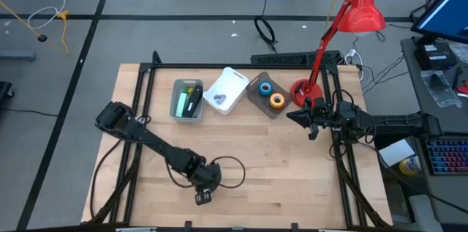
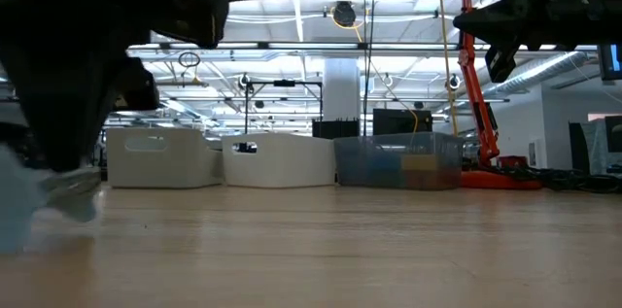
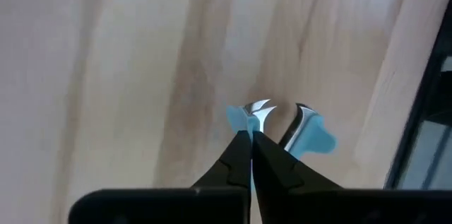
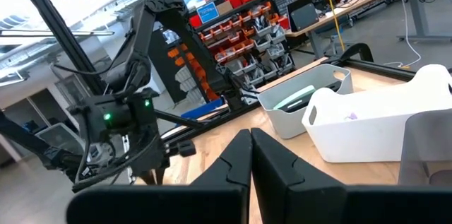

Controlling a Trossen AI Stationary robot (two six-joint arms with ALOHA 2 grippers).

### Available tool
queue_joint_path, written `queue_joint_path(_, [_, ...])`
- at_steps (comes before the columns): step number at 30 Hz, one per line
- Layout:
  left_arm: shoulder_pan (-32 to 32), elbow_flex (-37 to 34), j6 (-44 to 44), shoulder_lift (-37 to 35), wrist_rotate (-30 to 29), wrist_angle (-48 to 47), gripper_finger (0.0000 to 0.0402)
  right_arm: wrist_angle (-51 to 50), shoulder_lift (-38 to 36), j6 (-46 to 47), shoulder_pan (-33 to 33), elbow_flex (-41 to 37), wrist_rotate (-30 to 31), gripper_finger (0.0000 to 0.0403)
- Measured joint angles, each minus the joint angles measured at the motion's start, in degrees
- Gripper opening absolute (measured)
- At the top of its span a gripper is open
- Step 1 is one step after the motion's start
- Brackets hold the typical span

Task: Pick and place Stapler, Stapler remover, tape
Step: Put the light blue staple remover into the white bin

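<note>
The stapler remover [image 3: 304, 128], light blue with shiny metal claws, is at the tips of my left gripper [image 3: 251, 133], near the table's front edge [image 1: 203, 197]. That gripper points steeply down and is shut on it. Blue and orange tape rolls [image 1: 272, 93] lie in a clear bin [image 1: 257, 99] at the back. A grey bin [image 1: 175, 107] holds a green thing [image 1: 181, 102] and a black one; which is the stapler I cannot tell. My right gripper [image 1: 303, 117] hangs shut and holds nothing, above the table's right side. My left gripper pinches one blue arm of the stapler remover [image 3: 236, 119] between its two fingertips, close to that arm's metal claw [image 3: 258, 108]. The fingers come from above, slanting down. The other arm [image 3: 318, 139] sticks out beside the fingers. Whether the remover is clear of the table I cannot tell.
A white bin [image 1: 235, 78] with a small thing inside stands between the grey and clear bins. A red desk lamp [image 1: 363, 9] has its base [image 1: 300, 90] at the back right. A dark cable [image 1: 232, 173] loops beside my left wrist. Bare wood lies mid-table.
</note>
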Motion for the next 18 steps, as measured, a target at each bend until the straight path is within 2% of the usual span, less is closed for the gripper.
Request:
queue_joint_path(5, [3.5,0.0,1.4,-4.2,-0.7,-3.0,0.0002,0.0,0.0,0.0,0.0,0.0,0.0,0.0001])
queue_joint_path(8, [6.1,0.0,1.9,-8.3,-3.0,-5.5,0.0001,0.0,0.0,0.0,0.0,0.0,0.0,0.0001])
queue_joint_path(18, [17.9,0.0,2.0,-22.9,-18.9,-4.7,0.0001,0.5,0.0,0.2,0.0,0.0,0.0,0.0001])
